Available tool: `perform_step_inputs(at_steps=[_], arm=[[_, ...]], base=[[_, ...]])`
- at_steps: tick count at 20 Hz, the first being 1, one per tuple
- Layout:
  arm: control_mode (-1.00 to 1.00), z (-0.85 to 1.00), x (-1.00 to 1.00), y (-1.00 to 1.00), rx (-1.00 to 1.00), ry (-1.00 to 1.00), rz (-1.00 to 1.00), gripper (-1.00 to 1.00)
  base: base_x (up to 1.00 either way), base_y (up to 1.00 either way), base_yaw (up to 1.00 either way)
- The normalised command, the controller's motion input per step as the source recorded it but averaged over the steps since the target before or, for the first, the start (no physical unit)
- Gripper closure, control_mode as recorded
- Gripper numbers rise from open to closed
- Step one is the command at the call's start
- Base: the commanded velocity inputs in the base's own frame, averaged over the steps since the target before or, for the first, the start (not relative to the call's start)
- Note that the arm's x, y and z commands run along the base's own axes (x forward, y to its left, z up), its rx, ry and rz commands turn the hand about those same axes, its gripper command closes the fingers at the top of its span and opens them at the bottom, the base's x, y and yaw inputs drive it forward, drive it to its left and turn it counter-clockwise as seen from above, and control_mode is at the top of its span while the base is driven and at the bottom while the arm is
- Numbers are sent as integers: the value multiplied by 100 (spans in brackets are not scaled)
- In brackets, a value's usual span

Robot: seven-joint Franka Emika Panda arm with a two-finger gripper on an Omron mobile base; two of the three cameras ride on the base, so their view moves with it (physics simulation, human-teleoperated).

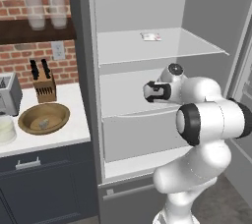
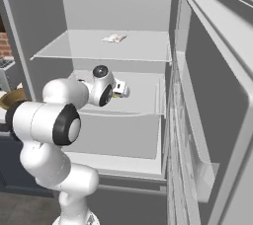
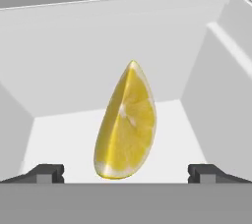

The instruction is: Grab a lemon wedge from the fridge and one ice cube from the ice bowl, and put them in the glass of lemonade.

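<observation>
Reaching into the fridge (image 1: 87, 95), gripper (image 3: 126, 171) spread wide, lemon wedge (image 3: 126, 122) straight ahead between the fingertips (image 3: 47, 173), long axis upright in the hand view.

Tall matte grey fridge (image 1: 83, 95) stands open; white shelves and a drawer front visible inside. Small flat white packet (image 1: 150, 36) lies on the upper shelf. White arm with dark joints reaches into the middle shelf level; its hand end is turned inward, fingers hidden. Left of the fridge, on the white counter (image 1: 74, 125): wide shallow brown wooden bowl (image 1: 44, 118) holding a tiny pale grey cube (image 1: 43, 124), and a wooden knife block (image 1: 44, 86) behind it. Two tall clear glasses (image 1: 47, 8) on a dark shelf against the brick wall.
</observation>
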Motion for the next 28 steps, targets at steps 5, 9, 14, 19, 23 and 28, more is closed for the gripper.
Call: perform_step_inputs(at_steps=[5, 9, 14, 19, 23, 28], arm=[[-100, -14, 44, 0, 0, 0, -1, -100], [-100, -13, 43, 0, 0, 0, -1, -100], [-100, -38, 18, 0, 0, 4, -4, 100], [-100, -47, 0, 0, 0, 5, -6, 100], [-100, -48, 0, 0, 0, 0, -5, 100], [-100, -81, -48, 0, -2, 3, -7, 100]], base=[[0, 0, 0], [0, 0, 0], [0, 0, 0], [0, 0, 0], [0, 0, 0], [0, 0, 0]])
